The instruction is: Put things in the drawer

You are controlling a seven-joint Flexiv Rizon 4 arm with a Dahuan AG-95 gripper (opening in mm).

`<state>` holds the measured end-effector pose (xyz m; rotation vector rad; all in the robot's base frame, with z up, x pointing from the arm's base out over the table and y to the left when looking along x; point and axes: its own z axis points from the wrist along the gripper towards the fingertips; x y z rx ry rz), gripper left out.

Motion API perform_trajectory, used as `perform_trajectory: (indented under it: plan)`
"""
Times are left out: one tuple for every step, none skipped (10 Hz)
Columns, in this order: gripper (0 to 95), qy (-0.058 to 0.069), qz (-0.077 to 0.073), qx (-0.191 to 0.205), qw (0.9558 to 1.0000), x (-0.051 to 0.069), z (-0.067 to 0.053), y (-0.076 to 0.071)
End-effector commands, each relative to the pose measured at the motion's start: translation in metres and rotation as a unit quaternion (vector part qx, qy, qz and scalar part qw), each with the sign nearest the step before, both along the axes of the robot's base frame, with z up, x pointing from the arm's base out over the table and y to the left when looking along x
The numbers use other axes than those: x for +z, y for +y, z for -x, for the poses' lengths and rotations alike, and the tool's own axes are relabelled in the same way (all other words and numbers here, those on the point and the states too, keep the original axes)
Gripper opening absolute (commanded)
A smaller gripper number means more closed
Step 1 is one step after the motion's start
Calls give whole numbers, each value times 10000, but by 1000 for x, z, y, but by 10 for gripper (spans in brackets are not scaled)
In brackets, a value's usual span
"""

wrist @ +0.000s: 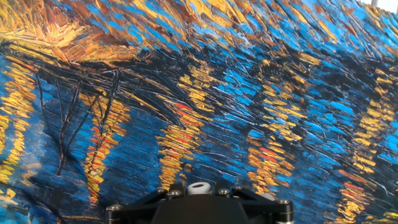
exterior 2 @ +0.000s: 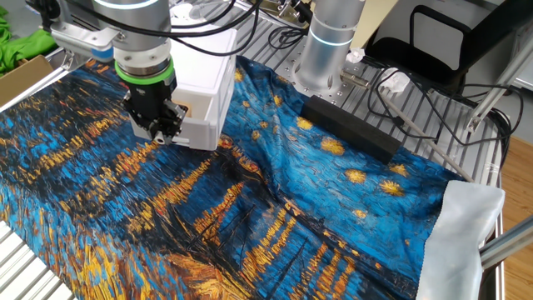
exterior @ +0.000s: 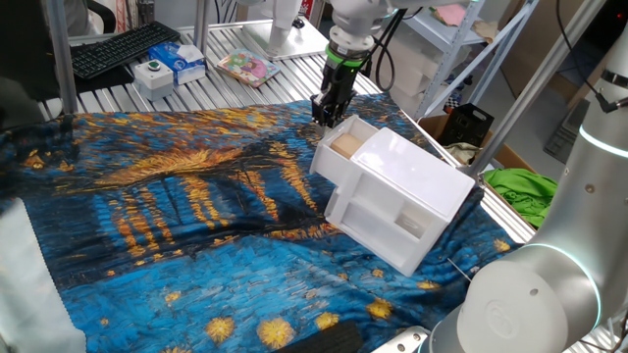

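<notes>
A small tan wooden block (exterior: pixel 345 145) lies inside the drawer (exterior: pixel 337 167), the upper white tray slid out of the white cabinet (exterior: pixel 407 191). My gripper (exterior: pixel 323 114) hangs upright just outside the drawer's front end, fingertips down at about rim height. Whether it touches the drawer front I cannot tell. The other fixed view has the gripper (exterior 2: pixel 161 131) in front of the cabinet (exterior 2: pixel 204 92), fingers a little apart and a small white round piece between them. The hand view holds only painted cloth (wrist: pixel 205 93), the hand's black base and the small white round piece; the fingers are hidden there.
A blue and yellow painted cloth (exterior: pixel 177 196) covers the table. A keyboard (exterior: pixel 123 47), small boxes (exterior: pixel 172 64) and a pink packet (exterior: pixel 245 67) lie on the slatted surface behind. The arm's base (exterior 2: pixel 325 50) and a black bar (exterior 2: pixel 350 129) stand beside the cabinet.
</notes>
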<state>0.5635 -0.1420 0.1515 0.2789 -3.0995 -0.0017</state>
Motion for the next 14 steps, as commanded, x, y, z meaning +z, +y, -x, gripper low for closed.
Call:
perform_trajectory:
  plan:
    - [0, 31, 17, -19, 10000, 0, 0, 0]
    - [0, 32, 15, -28, 10000, 0, 0, 0]
    - [0, 23, 18, -36, 10000, 0, 0, 0]
    - [0, 23, 17, -42, 10000, 0, 0, 0]
    - [0, 22, 16, -48, 10000, 0, 0, 0]
    - [0, 21, 15, -49, 10000, 0, 0, 0]
    - [0, 22, 13, -60, 10000, 0, 0, 0]
    - [0, 23, 14, -78, 10000, 0, 0, 0]
    - [0, 18, 15, -76, 10000, 1, 0, 0]
    - [0, 28, 10, -71, 10000, 1, 0, 0]
    - [0, 37, 6, -57, 10000, 1, 0, 0]
    - [0, 27, 8, -28, 10000, 2, 0, 0]
    - [0, 36, -4, 24, 10000, 3, 0, 0]
    - [0, 17, -18, 35, 10000, 3, 1, 0]
